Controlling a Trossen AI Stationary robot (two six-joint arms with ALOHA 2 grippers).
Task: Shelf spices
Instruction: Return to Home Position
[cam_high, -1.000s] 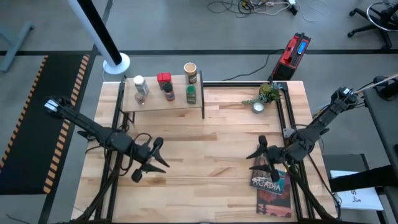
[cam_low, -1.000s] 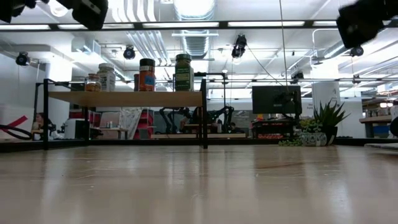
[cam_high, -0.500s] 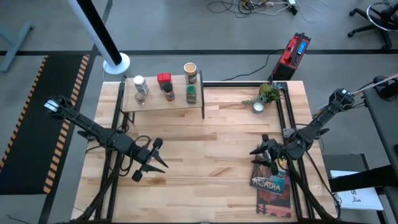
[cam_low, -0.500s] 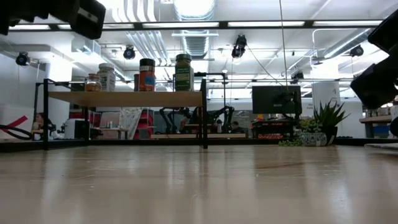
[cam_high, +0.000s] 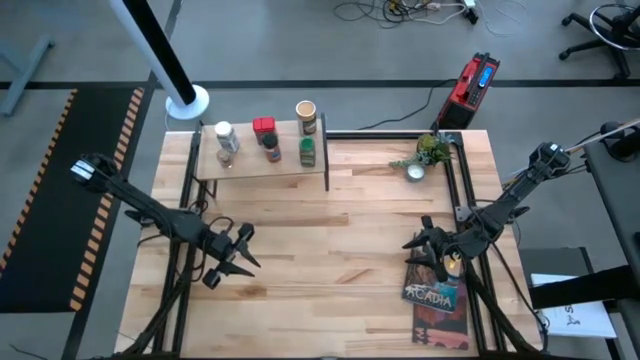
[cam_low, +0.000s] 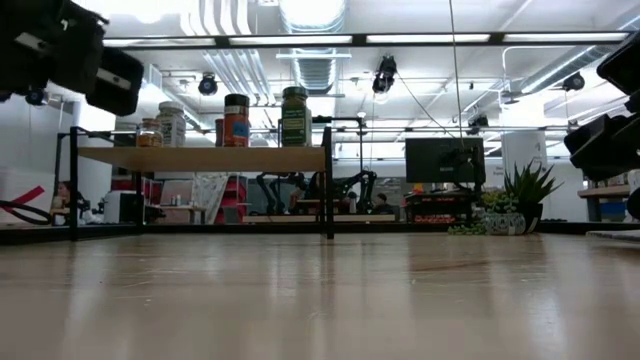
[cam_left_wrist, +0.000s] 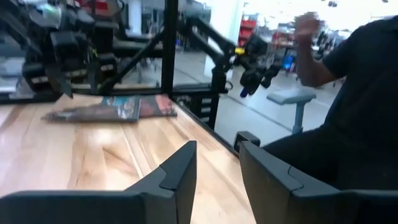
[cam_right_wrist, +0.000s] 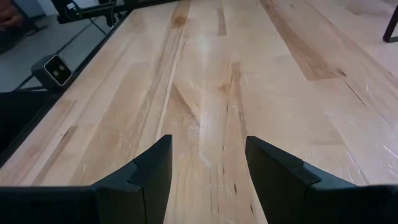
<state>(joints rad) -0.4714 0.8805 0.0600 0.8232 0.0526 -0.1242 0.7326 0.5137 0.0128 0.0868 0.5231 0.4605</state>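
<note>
Six spices (cam_high: 272, 150) are sitting on the shelf (cam_high: 250, 166), upper left; left gripper (cam_high: 246, 249) and right gripper (cam_high: 412, 248) are hovering mid-frame, fingers spread, empty.

Grey concrete floor (cam_high: 300, 50) surrounds the light wooden worktop (cam_high: 340, 230); a black-and-orange striped mat (cam_high: 60, 200) lies outward of the left hand (cam_high: 240, 250). White strip lights (cam_low: 430, 39) glow overhead.

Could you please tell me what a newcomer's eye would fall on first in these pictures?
The eye goes first to the shelf at the far left of the tabletop, with six spices standing on its top. Closer in, the left hand and the right hand hang open and empty above the tabletop, the right one by the Acadia book.
</note>
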